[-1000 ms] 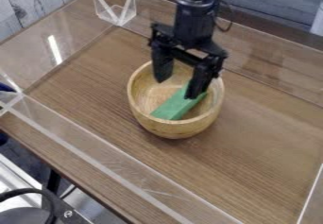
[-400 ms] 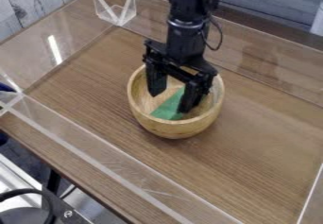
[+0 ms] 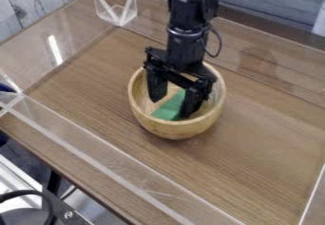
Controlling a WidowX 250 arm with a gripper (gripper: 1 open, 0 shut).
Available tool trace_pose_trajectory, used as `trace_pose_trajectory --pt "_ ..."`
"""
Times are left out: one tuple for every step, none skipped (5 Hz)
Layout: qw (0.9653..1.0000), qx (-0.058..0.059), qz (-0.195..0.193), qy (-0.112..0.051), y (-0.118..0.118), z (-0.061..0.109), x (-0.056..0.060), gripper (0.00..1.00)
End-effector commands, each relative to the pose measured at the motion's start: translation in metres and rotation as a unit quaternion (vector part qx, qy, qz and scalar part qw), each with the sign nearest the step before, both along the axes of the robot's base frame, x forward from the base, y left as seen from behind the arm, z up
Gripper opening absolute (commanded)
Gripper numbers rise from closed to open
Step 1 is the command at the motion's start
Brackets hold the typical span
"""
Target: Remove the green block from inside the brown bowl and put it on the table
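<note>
Since a second ago the hand [image 3: 176,94] has sunk a little lower inside the brown bowl [image 3: 143,117], so it's clearly lining up for the grab. Its jaws are spread as wide as they go and have hold of nothing yet, with one finger on each side of the green block [image 3: 169,108]. That block hasn't budged, it lies slanted on the bowl's bottom, partly hidden behind the fingers. I'd say the next bit is just closing on it, then lifting out and setting it on the tabletop [image 3: 254,143].
</note>
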State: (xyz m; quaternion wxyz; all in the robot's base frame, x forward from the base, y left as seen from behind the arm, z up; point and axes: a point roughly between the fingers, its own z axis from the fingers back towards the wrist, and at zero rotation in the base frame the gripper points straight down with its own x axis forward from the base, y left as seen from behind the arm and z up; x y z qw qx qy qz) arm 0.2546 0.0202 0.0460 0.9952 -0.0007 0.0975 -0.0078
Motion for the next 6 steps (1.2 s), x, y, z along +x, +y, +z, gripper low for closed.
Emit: trace_pose_trajectory --pt "0.9998 0.0 0.005 -0.018 0.003 0.0041 0.007 1.0" --pt "0.9998 -0.001 0.006 -0.017 0.003 0.001 0.0085 1.0" --pt "0.9998 -0.001 0.007 -0.017 0.003 -0.0015 0.0099 1.0" --pt "0.9998 -0.002 0.008 -0.018 0.0031 -0.0027 0.011 1.0" --pt "0.9998 -0.004 0.009 -0.019 0.0032 -0.004 0.012 1.0" --pt "0.9997 -0.005 0.01 -0.02 0.0033 -0.0051 0.013 1.0"
